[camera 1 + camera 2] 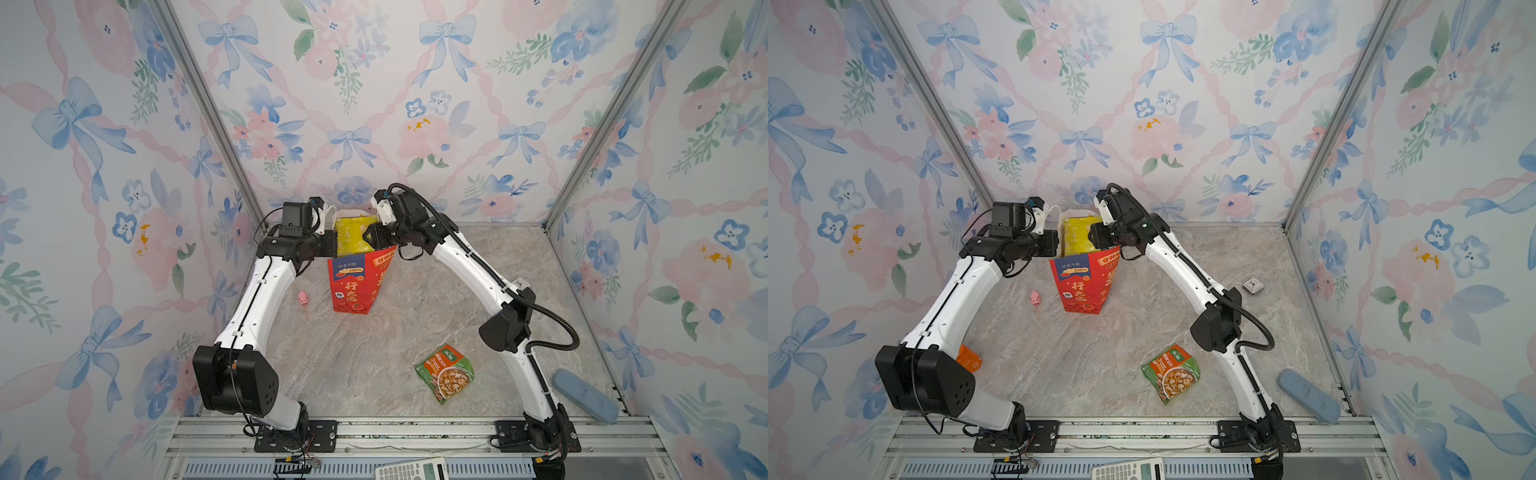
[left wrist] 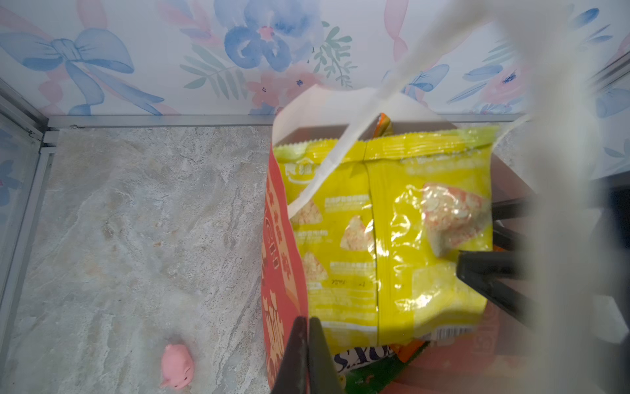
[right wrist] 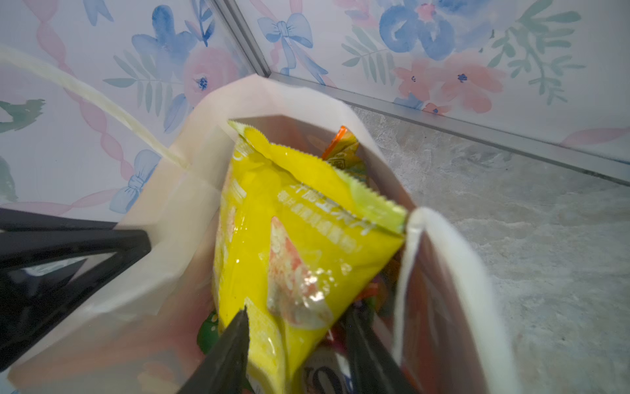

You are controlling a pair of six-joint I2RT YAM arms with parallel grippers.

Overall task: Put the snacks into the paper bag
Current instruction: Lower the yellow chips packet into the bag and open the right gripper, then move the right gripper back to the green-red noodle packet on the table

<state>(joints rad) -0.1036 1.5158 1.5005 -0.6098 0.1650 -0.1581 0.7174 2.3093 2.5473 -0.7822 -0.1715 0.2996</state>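
One paper bag (image 1: 353, 286) stands on the marble bench (image 1: 353, 374), rim pinched by the left gripper (image 2: 304, 327). One yellow packet (image 1: 353, 237) sticks out, right gripper (image 3: 300, 315) parted around it. One green-orange packet (image 1: 444, 372) lies apart; floral walls (image 1: 374, 104).

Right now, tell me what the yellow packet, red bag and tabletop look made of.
Yellow packet: glossy plastic film, probably; glare, crinkles, serrated seal. Red bag: matte printed paper; creased white lining. Tabletop: grey veined stone look; real stone or laminate, cannot tell.
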